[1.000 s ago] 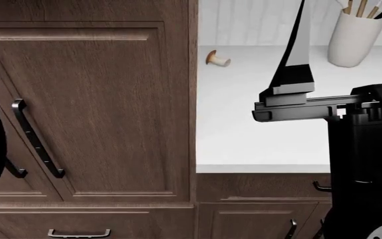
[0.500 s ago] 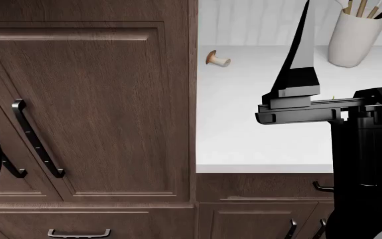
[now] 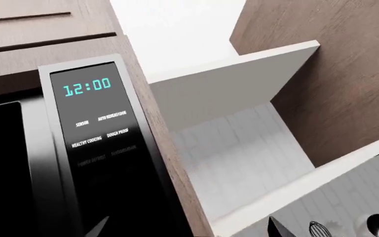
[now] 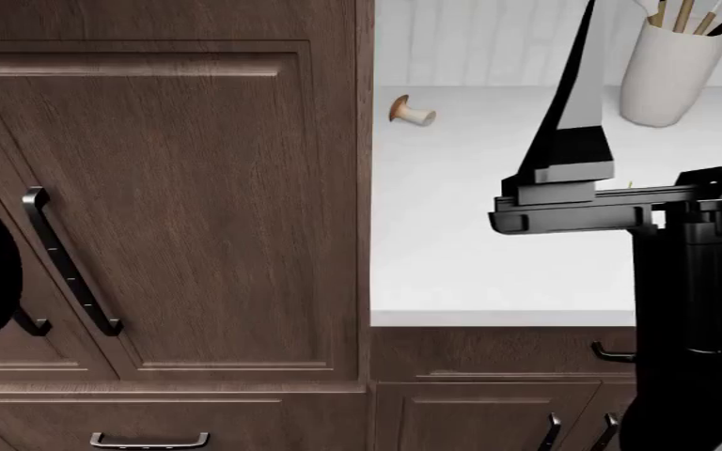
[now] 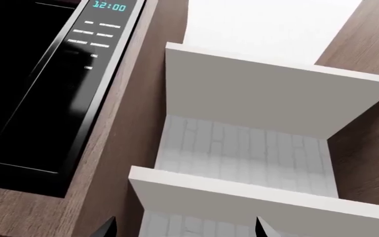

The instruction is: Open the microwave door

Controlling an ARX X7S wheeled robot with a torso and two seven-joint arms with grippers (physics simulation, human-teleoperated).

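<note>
Open counter [image 4: 462, 235] by mushroom [image 4: 412, 111]; cabinet [image 4: 173, 207] blocks left

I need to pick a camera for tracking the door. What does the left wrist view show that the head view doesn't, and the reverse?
Only the left wrist view shows the microwave, its door shut, with the control panel reading 12:00, set in brown cabinetry beside white shelves.

Only the head view shows the tall cabinet door with its black handle, the white countertop, a mushroom, the right arm and drawers below.

Both show the utensil holder, and only the head view shows a jaw clearly.
</note>
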